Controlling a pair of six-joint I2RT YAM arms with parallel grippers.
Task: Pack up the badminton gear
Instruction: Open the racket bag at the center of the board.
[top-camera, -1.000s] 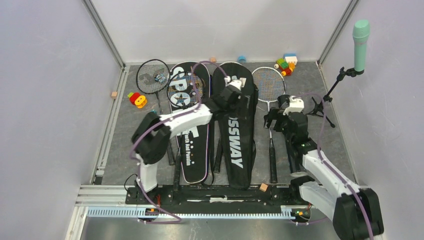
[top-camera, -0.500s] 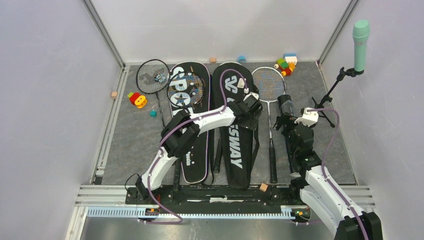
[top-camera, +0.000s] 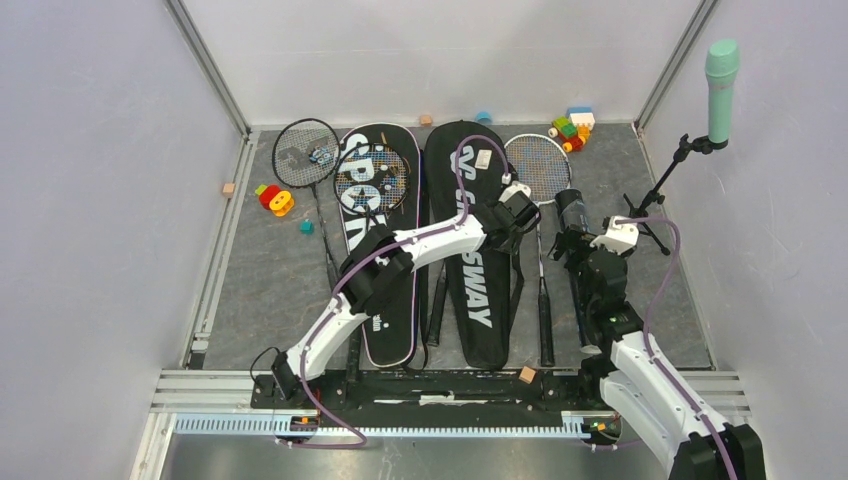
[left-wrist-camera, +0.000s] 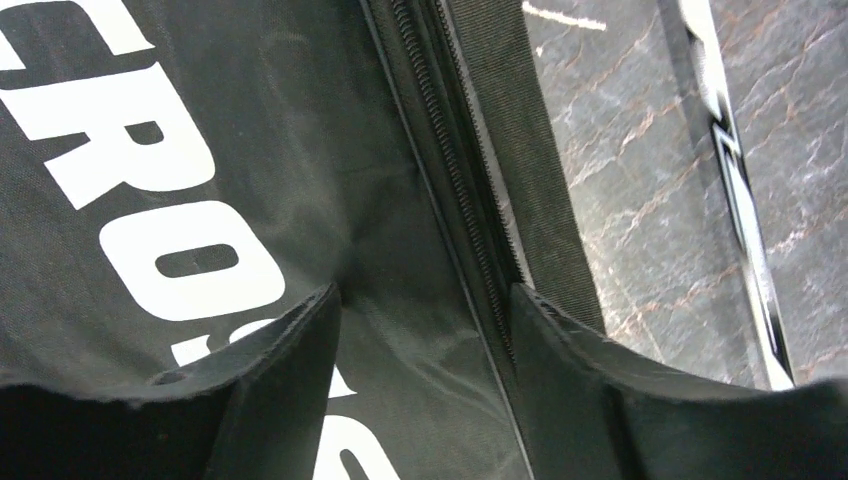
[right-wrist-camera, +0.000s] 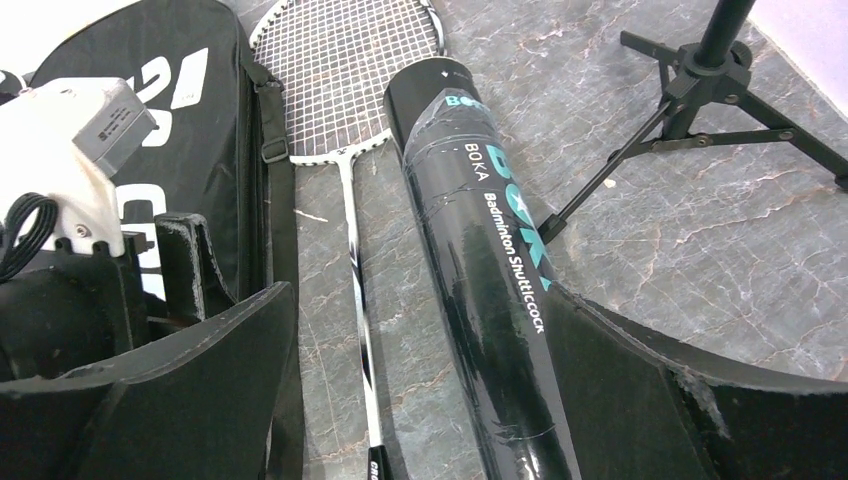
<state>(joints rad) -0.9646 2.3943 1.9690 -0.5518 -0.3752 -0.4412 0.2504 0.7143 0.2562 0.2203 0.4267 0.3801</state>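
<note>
Currently | grey stone-pattern floor (top-camera: 260, 290) lying inside white walls (top-camera: 440, 60) | left gripper (left-wrist-camera: 425, 300) reaching further right, closing on CROSSWAY bag (left-wrist-camera: 200, 150) zip edge | right gripper (right-wrist-camera: 420, 300) staying spread astride tube (right-wrist-camera: 480, 230), beside racket (right-wrist-camera: 345, 70)

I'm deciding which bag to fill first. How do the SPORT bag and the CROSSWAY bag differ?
The SPORT bag has a racket head lying on its wide end; the CROSSWAY bag carries none. The left pincer is closing on the CROSSWAY bag's zip edge; only the left arm crosses the SPORT bag. Both are black and lie flat.
</note>
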